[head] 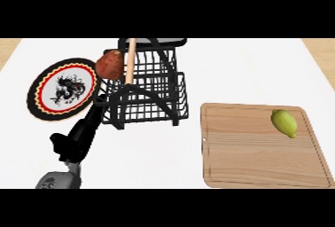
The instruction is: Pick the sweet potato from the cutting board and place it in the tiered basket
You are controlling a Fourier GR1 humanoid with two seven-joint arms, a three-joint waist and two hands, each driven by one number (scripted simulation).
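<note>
The reddish-brown sweet potato sits at the left edge of the upper tier of the black wire tiered basket, next to the basket's wooden centre post. No hand touches it. The wooden cutting board lies at the right front, and only a yellow-green lemon rests on it. My left hand stands at the lower left, open, fingers straight and pointing up toward the basket's lower left corner, holding nothing. My right hand does not show.
A round plate with a black, red and yellow rim and a dark figure in its middle lies left of the basket, just above my left hand. The white counter stretches behind the board and right of the basket.
</note>
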